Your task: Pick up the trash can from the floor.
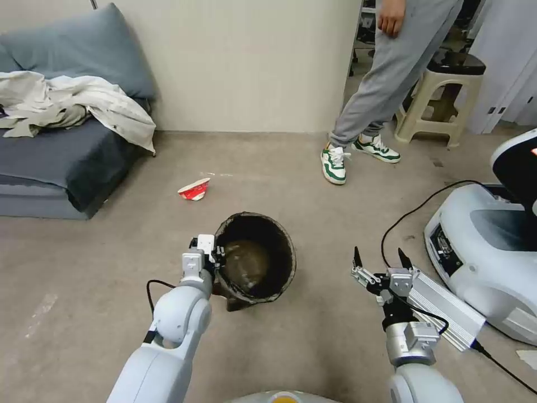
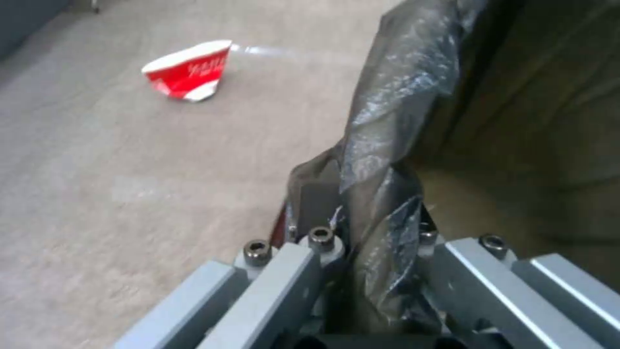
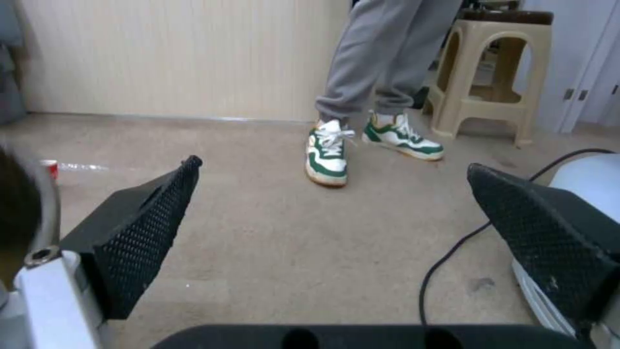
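My left gripper (image 1: pixel 217 258) is closed on the rim of the can (image 1: pixel 256 263), on its left side as I see it from the head camera. In the left wrist view the two fingers (image 2: pixel 303 252) are pressed together around the folded edge of the dark bag (image 2: pixel 387 145), one finger outside the wall and one inside, so the gripper (image 2: pixel 362 252) pinches rim and bag together. The can is in the middle of the floor (image 1: pixel 84 268), just in front of my base, and it looks tilted, with its opening turned toward the camera; I cannot tell if its bottom touches the floor. Inside I see the brownish bottom of the bag.

My right gripper (image 1: pixel 380 262) hangs above the floor to the right of the can, well apart from it, and holds nothing. Its fingers (image 3: pixel 145 228) are spread wide, which the right wrist view shows clearly, with bare floor between them.

A crushed red and white cup (image 1: pixel 194 189) lies on the floor beyond the can, toward the wall. A grey sofa (image 1: pixel 61 162) with a light cloth on it stands at the far left edge of the floor. A white machine (image 1: pixel 481 263) with a black cable is at the right edge, near my right arm
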